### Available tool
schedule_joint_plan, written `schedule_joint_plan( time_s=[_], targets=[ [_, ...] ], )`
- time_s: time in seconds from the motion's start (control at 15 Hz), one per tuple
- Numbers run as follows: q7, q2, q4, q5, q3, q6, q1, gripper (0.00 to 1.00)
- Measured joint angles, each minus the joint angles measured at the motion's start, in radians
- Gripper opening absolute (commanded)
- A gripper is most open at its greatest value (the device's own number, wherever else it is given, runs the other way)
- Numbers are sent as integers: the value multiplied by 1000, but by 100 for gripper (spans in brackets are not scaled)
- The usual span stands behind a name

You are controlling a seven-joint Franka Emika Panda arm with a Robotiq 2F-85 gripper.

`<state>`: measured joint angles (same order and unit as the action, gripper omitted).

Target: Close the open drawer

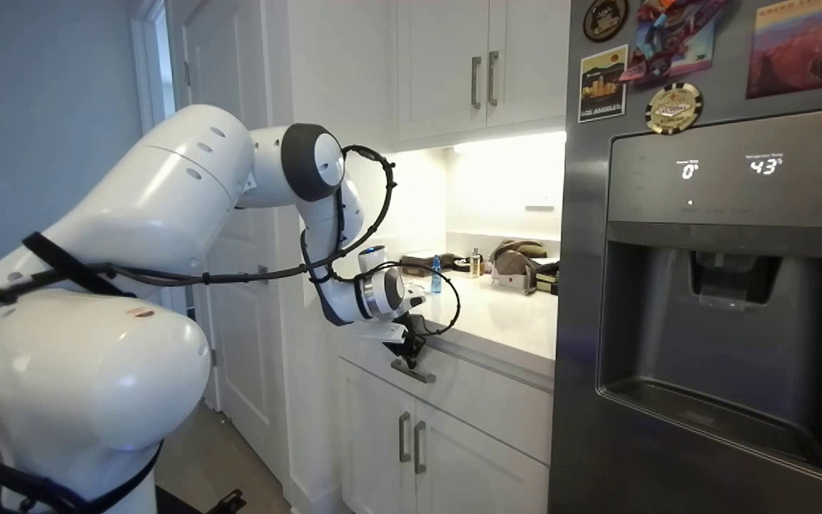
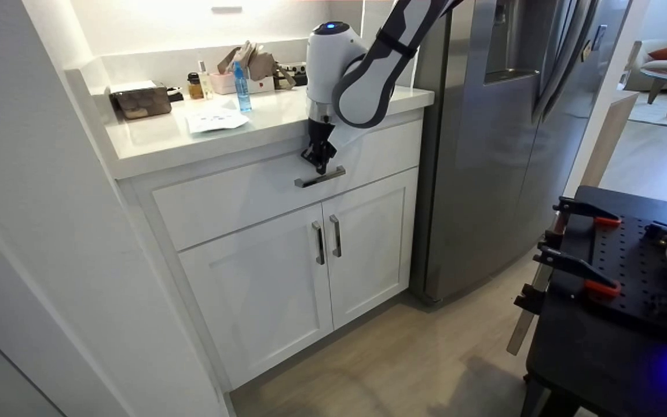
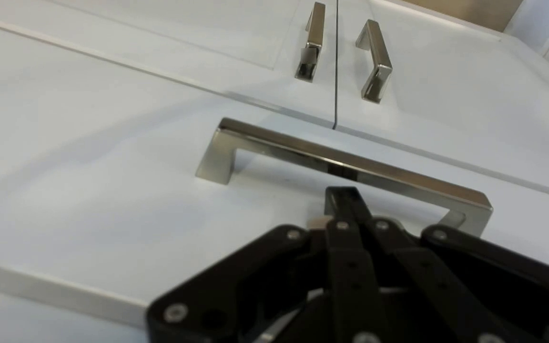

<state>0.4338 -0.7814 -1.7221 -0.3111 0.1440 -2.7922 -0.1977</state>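
Drawer point(image 2: 284, 196) in both exterior views, wrist view (downward) nearest

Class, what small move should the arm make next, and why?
Probably lift the gripper slightly, away from the handle: the drawer looks flush with the doors below, so little pushing seems left, and the shut fingers hold nothing.

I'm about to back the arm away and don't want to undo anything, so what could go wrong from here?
First, the drawer looks shut, and the gripper is right by its handle, though whether they touch is unclear; backing off might hook it and pull the drawer open. Second, swinging sideways over the counter could knock down the blue bottle standing there.
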Motion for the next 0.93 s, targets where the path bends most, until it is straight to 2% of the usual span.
schedule_joint_plan(
  time_s=[0.33,0.53,0.73,0.93],
  targets=[
    [-22,-1,0,30,12,0,-12,1],
    [-91,2,0,64,2,5,-3,1],
    [-222,27,-2,119,-62,35,48,1],
    [-364,76,-11,183,-160,145,121,1]
  ],
)
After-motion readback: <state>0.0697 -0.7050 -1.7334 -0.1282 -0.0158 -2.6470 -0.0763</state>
